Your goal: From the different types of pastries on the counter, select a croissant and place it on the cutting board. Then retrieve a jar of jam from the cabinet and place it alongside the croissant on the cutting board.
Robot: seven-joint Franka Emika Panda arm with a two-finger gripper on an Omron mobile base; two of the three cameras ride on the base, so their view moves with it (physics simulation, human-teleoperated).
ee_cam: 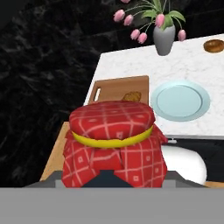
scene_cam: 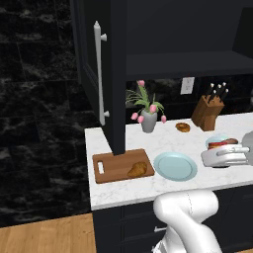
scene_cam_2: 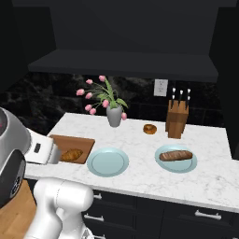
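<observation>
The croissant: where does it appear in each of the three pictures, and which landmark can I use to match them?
Left base view: croissant at lower centre, on the right end of the cutting board.
Right base view: at middle left, on the board.
Hand view: at centre, just above the red jar.
Shared landmark: the empty teal plate beside the board.

No legible text, label, brand, number or sign appears on any surface in these views. The cloth cover of the jar of jam [ee_cam: 112,127] carries only a red-and-white check pattern with a yellow band, without lettering. The wall outlet [scene_cam_2: 161,87] and the knife block [scene_cam_2: 177,119] are likewise unmarked.
</observation>
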